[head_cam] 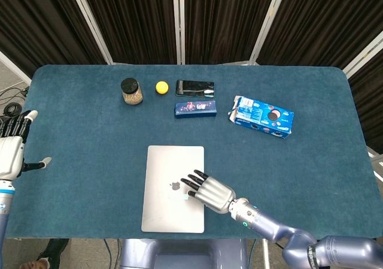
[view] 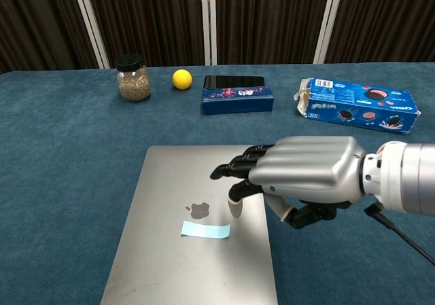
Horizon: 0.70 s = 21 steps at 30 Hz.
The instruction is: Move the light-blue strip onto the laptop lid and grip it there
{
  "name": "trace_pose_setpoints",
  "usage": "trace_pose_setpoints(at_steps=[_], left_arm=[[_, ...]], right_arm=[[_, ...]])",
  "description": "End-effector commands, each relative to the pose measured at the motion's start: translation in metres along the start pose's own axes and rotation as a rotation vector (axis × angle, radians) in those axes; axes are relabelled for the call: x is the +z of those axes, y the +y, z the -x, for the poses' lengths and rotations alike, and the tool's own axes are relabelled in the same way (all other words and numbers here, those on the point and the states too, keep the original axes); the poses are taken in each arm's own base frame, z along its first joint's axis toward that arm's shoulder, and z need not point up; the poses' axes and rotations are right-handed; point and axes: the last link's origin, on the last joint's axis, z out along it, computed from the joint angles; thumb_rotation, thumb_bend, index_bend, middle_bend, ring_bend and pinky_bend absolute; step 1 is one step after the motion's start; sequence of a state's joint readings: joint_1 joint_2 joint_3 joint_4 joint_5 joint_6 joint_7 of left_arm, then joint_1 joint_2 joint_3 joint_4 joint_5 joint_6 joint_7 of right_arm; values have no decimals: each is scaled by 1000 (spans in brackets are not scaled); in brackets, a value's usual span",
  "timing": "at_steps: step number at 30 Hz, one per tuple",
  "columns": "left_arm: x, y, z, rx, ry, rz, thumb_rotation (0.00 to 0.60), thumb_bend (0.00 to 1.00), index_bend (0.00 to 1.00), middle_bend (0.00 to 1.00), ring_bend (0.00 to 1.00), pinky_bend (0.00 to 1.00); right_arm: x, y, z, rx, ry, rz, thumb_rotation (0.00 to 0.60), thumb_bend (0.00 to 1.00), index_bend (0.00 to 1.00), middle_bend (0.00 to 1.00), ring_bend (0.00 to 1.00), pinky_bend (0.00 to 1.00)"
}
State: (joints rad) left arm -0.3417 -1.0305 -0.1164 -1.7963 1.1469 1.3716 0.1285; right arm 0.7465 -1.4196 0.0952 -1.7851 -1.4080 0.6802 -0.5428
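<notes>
Light-blue strip (view: 205,229) lay flat on the laptop (view: 163,183) lid, lower middle of the chest view, just below the logo. Not gripped by anything. Right hand (view: 299,176) hovered just right of and above the strip, over the lid's right half, fingers (view: 234,168) loosely curved and spread toward the left of the frame, holding nothing, index fingertip pointing down close to the lid near the strip's right end. Couldn't tell whether that tip actually touched the lid. In the head view, same hand (head_cam: 209,191) sat over the lower right part of the laptop (head_cam: 167,167), strip faint but mostly in view just left of the fingertips.

Left hand (head_cam: 15,149) sat way off at the left edge of the head view, over the table's (head_cam: 90,131) edge, fingers straight and apart, empty.

Across the top of the table: jar (head_cam: 131,91), yellow ball (head_cam: 161,87), phone (head_cam: 195,88), small dark-blue box (head_cam: 195,108) just below the phone, cookie box (head_cam: 262,117) further right.
</notes>
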Motion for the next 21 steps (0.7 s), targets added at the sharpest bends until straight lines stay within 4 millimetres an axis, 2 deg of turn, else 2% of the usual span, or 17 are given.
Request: trace_pose_setpoints(at_steps=[1, 12, 21], left_arm=[[0, 0, 0, 0, -1, -1, 600, 0, 0, 0, 0, 0], [1, 1, 1, 2, -2, 3, 600, 0, 0, 0, 0, 0], [1, 0, 0, -5, -1, 3, 600, 0, 0, 0, 0, 0]], right_arm=[[3, -2, 3, -10, -4, -1, 600, 1000, 334, 0, 0, 0], [19, -12, 9, -47, -2, -9, 600, 1000, 334, 0, 0, 0], [16, -10, 19, -60, -28, 4, 600, 1000, 334, 0, 0, 0]])
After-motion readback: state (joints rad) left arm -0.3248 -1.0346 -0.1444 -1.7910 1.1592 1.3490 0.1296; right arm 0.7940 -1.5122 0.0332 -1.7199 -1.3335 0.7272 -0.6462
